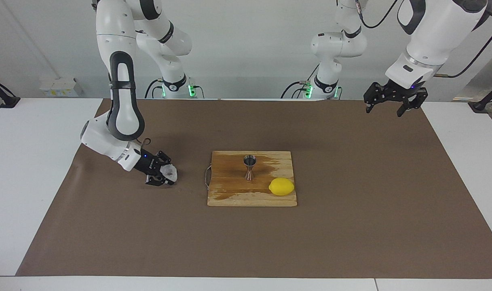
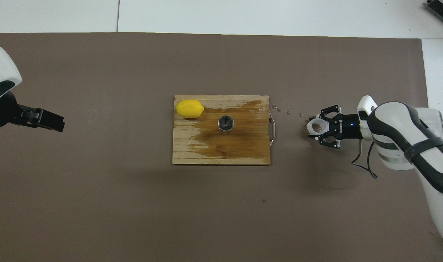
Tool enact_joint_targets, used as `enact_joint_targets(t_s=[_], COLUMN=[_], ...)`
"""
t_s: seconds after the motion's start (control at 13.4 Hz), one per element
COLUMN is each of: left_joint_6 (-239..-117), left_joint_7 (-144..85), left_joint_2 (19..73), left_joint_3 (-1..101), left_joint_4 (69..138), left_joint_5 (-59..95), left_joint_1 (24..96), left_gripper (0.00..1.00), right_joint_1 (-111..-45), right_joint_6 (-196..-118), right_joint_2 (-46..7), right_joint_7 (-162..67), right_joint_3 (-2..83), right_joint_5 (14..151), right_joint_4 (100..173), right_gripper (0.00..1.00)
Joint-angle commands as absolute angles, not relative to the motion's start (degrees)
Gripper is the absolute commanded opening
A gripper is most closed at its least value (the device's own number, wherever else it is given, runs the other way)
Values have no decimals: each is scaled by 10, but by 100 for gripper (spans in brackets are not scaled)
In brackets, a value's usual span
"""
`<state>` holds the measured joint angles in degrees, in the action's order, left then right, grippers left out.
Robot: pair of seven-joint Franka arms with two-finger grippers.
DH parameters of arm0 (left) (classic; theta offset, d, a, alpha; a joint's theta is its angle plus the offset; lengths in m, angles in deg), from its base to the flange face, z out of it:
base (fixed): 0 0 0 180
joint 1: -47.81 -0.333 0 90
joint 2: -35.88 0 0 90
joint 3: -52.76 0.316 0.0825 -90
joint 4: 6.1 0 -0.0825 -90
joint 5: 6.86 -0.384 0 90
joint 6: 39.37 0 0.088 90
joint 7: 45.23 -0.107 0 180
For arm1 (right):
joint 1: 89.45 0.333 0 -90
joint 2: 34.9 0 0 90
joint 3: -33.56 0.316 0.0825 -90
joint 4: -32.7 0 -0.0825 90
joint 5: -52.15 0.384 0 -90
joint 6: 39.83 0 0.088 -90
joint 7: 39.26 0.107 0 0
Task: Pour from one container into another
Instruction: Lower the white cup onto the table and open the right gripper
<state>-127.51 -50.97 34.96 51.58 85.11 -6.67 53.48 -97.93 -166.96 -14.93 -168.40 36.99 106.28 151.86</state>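
Note:
The small white crinkled cup (image 1: 169,172) (image 2: 317,126) sits low at the brown mat, toward the right arm's end of the table, with a dark spot inside. My right gripper (image 1: 165,178) (image 2: 310,126) reaches down at a slant and is opening around the cup, one finger on each side. The steel hourglass jigger (image 1: 250,165) (image 2: 225,123) stands upright on the wooden board (image 1: 229,194) (image 2: 214,153), apart from the cup. My left gripper (image 1: 393,106) (image 2: 43,120) hangs open and empty over the mat's edge at the left arm's end, waiting.
A yellow lemon (image 1: 281,186) (image 2: 189,108) lies on the board, farther from the robots than the jigger. Much of the board looks wet and dark. A few drops (image 2: 279,109) dot the mat between the board's metal handle (image 2: 273,129) and the cup.

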Motion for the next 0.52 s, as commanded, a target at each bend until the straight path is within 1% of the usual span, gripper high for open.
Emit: enact_joint_targets(t_s=[0.0, 0.07, 0.22, 0.37, 0.45], left_joint_6=[-1265, -1265, -1265, -1265, -1265], left_joint_7=[-508, -508, -508, -508, -508], left_joint_2=[346, 346, 346, 346, 346], left_joint_3=[516, 516, 516, 516, 516], left_joint_4=[846, 846, 846, 846, 846], left_joint_5=[-60, -60, -60, -60, -60], left_joint_1=[532, 532, 532, 532, 532], left_gripper=[100, 100, 100, 100, 100], right_joint_1=[-986, -984, -983, -982, -986], right_joint_6=[-1655, -1655, -1651, -1624, -1613], right_joint_2=[-165, -183, -224, -263, -272], right_joint_7=[-1688, -1673, -1585, -1479, -1423], right_joint_3=[373, 372, 372, 372, 372], right_joint_5=[1064, 1043, 955, 870, 836], right_joint_4=[1518, 1518, 1516, 1506, 1499], right_gripper=[100, 100, 100, 100, 100])
